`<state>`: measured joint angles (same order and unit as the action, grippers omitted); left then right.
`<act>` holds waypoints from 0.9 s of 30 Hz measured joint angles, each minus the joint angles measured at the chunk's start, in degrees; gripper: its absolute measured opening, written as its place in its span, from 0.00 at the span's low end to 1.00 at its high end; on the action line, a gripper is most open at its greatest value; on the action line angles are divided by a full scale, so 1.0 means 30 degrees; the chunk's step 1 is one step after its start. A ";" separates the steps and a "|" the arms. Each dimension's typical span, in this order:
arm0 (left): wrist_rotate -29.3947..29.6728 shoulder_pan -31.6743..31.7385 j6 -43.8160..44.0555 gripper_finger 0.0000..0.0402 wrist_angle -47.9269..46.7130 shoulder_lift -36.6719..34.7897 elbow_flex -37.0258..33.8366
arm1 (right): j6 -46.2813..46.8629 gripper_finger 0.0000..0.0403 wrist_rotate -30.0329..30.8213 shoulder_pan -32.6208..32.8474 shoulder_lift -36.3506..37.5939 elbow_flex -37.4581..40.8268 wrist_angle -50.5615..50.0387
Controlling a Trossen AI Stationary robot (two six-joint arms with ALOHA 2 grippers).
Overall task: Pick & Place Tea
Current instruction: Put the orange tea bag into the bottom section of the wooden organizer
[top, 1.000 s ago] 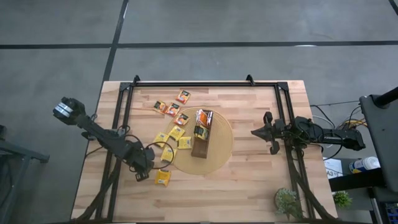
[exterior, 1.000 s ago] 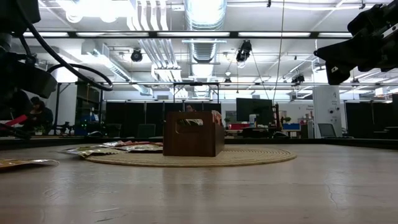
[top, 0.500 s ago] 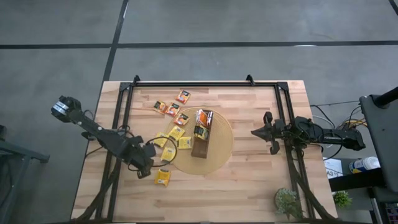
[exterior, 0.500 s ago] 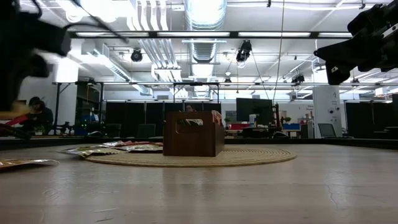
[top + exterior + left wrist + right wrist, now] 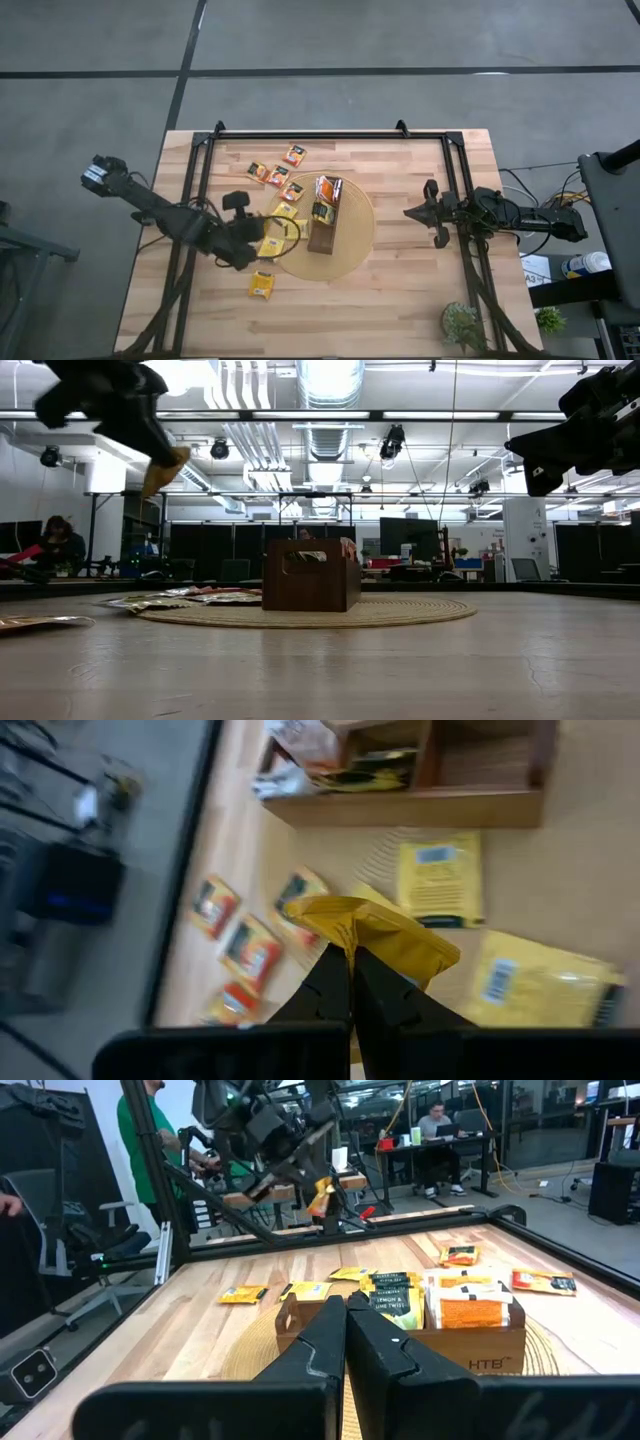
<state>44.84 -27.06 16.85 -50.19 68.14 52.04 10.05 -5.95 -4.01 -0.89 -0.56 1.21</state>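
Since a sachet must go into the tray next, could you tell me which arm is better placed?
Left: the left gripper is shut on a yellow paper tea sachet beside the dark-brown wooden tray. The right gripper hovers empty, farther off.

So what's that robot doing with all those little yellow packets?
It is putting tea packets away. The left gripper has pinched one yellow tea sachet and holds it in the air above the table, near the brown tray on the round mat. A few sachets already stand in the tray, and more loose sachets lie on the wood. The right gripper is shut and empty, waiting on the other side.
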 joint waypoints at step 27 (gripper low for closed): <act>-0.4981 0.6292 -1.2528 0.00 1.3244 -0.0022 -0.0042 | 0.0006 0.02 0.0005 0.0006 0.0000 0.0000 -0.0006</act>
<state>29.89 -8.18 -20.74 -10.45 68.07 51.92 10.07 -5.94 -3.99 -0.89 -0.56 1.19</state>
